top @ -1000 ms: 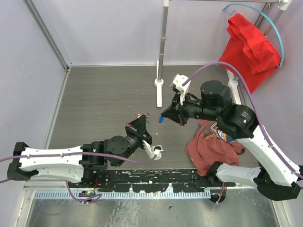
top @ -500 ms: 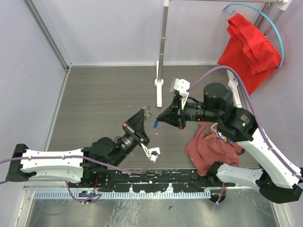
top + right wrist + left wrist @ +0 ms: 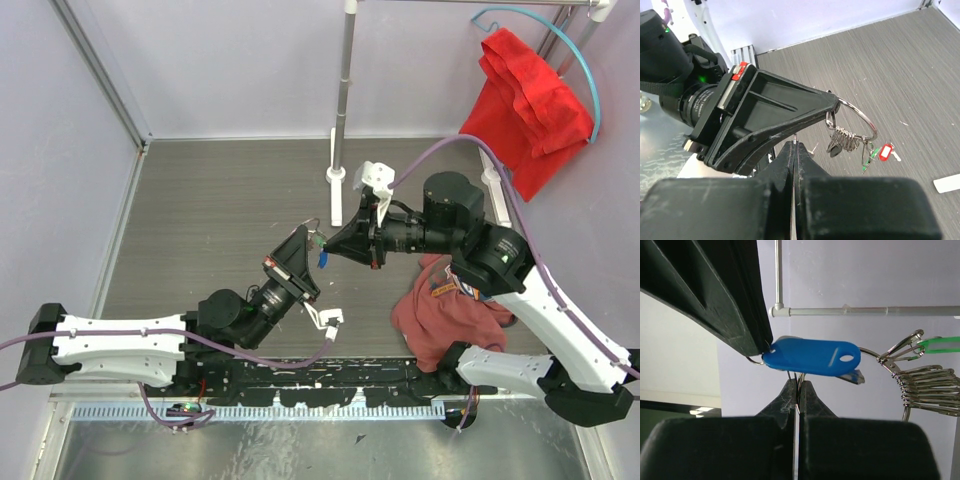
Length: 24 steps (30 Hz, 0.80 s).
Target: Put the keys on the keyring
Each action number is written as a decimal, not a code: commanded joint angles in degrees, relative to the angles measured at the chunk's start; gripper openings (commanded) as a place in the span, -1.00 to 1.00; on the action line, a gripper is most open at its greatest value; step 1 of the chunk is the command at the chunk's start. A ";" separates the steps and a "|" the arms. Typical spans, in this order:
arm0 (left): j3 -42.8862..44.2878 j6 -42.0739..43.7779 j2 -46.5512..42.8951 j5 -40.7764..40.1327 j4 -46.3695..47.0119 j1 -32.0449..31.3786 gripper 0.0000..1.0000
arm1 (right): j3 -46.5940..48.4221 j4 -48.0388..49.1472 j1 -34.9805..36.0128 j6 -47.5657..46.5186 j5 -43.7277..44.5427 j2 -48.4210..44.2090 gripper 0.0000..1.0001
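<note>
- Pale lilac walls (image 3: 230,60) all round, evenly lit, no hard shadows anywhere.
- Below them, a grey wood-grain table top (image 3: 220,200) runs back to the far wall.
- A silver upright pole (image 3: 346,90) rises at the back, standing in a white base (image 3: 335,195).
- Up on the right hangs a red cloth (image 3: 525,95), on a light-blue clothes hanger.
- A rust-red garment (image 3: 430,320) lies crumpled at the near right.
- A slanting aluminium frame bar (image 3: 100,70) stands on the left, and a ribbed metal rail (image 3: 120,411) lines the near edge.
- From the left wrist view, a horizontal silver rod (image 3: 865,311) crosses the wall.
</note>
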 commanded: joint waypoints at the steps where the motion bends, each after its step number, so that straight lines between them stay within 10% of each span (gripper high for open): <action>1: 0.60 2.46 0.84 0.50 4.11 0.72 -1.00 | -0.93 6.16 0.28 3.75 2.74 0.25 -0.99; 24: 1.94 4.39 2.64 -0.27 3.41 1.98 -1.00 | -1.94 9.34 0.22 13.21 10.80 2.35 -0.99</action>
